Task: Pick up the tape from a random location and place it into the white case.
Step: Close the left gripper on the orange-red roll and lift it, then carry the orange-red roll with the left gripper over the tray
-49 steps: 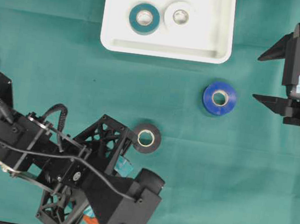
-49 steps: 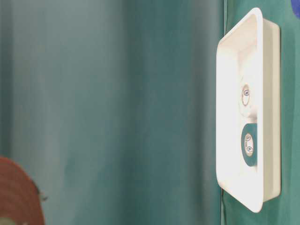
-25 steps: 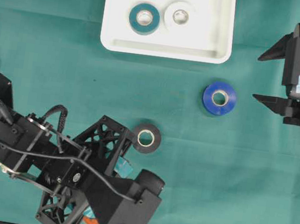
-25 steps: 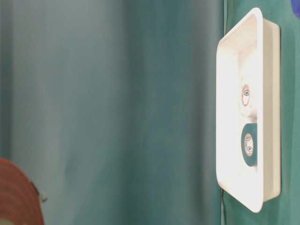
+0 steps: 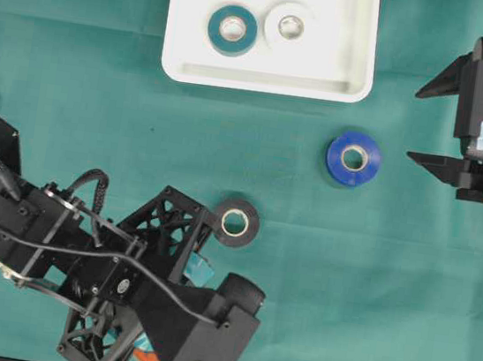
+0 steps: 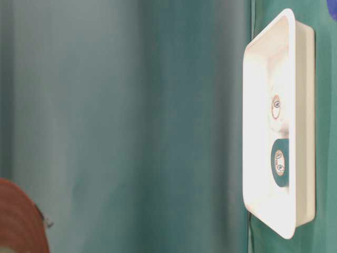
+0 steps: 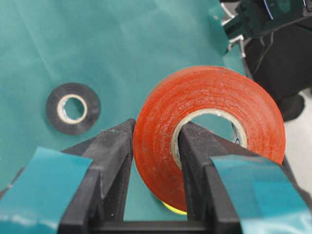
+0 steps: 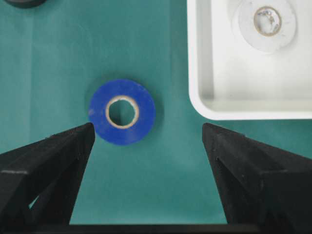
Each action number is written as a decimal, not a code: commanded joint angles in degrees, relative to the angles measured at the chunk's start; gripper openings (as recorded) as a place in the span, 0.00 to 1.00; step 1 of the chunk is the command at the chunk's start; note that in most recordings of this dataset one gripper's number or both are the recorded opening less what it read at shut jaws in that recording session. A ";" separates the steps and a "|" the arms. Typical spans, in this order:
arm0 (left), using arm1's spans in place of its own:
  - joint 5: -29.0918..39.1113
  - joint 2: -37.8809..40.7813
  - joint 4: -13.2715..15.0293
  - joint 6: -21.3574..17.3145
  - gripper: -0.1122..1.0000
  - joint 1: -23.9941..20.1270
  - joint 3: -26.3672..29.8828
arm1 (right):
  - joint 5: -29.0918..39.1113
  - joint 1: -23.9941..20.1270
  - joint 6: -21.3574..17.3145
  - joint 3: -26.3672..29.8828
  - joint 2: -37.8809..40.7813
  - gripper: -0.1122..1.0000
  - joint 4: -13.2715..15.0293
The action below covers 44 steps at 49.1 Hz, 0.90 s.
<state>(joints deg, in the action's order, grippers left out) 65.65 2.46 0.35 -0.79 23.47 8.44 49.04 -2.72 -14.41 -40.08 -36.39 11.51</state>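
Only the left wrist view shows the left gripper (image 7: 156,146) clamping an orange tape roll (image 7: 209,131); right gripper (image 8: 146,141) gapes wide, empty.

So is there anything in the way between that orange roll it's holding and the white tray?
The black tape roll lies on the cloth roughly between the left gripper, shut on the orange tape roll, and the white case. It lies flat, so a lifted carry should pass over it.
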 commanded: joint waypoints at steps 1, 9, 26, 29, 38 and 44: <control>-0.18 -1.93 -0.18 0.09 0.31 0.00 1.23 | -0.26 -0.18 0.00 0.88 -0.26 0.90 0.00; -0.18 -2.11 -0.26 0.00 0.31 -1.41 1.05 | -0.26 -0.09 0.00 0.88 -0.26 0.90 0.00; -0.26 -3.69 -0.35 0.00 0.31 -9.49 -0.88 | -0.26 -0.09 0.00 0.79 -0.35 0.90 0.00; -0.26 -4.13 -0.35 0.00 0.31 -11.51 -1.32 | -0.26 -0.09 0.00 0.88 -0.35 0.90 0.00; -0.18 -5.19 -0.35 -0.18 0.31 -16.96 -2.55 | -0.26 -0.09 0.00 0.88 -0.35 0.90 0.00; 0.70 -5.80 -0.35 -0.35 0.31 -20.92 -3.16 | -0.44 -0.09 0.00 0.88 -0.35 0.90 0.00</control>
<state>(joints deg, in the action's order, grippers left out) 66.01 -1.05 0.09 -0.97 4.83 4.83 48.96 -2.81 -14.41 -40.08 -36.39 11.51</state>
